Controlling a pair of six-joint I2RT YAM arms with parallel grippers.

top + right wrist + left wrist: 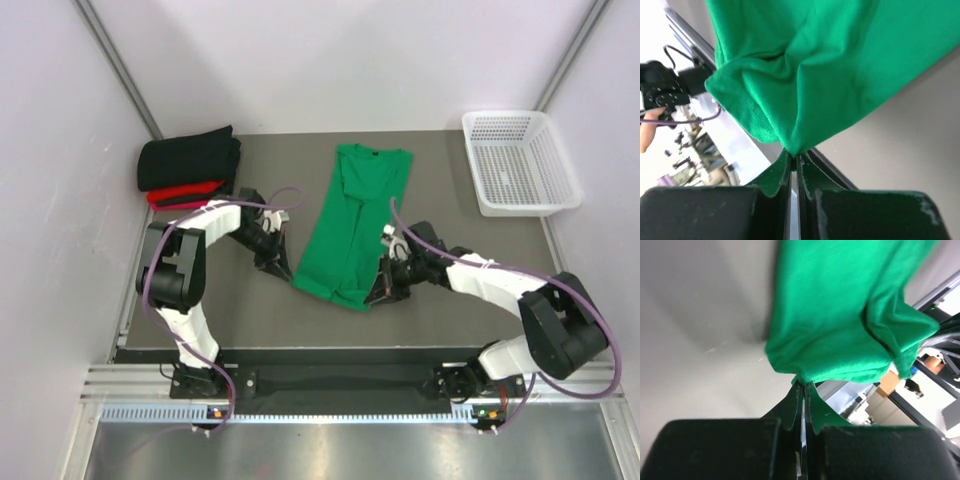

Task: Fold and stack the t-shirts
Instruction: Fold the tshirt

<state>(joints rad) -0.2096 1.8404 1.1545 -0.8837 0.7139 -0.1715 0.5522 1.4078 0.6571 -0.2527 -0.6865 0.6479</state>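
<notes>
The bright green t-shirt point(352, 222) lies in the middle of the table, folded lengthwise into a long strip, collar at the far end. My left gripper point(288, 270) is shut on its near left hem corner, seen in the left wrist view point(803, 382). My right gripper point(378, 293) is shut on the near right hem corner, seen in the right wrist view point(795, 152). Both corners are lifted a little off the table. The black t-shirt point(190, 157) lies folded on top of the folded red t-shirt point(185, 193) at the far left.
A white plastic mesh basket point(518, 160) stands at the far right of the grey table point(450, 210). White walls close in the left and right sides. A metal rail point(330, 385) runs along the near edge.
</notes>
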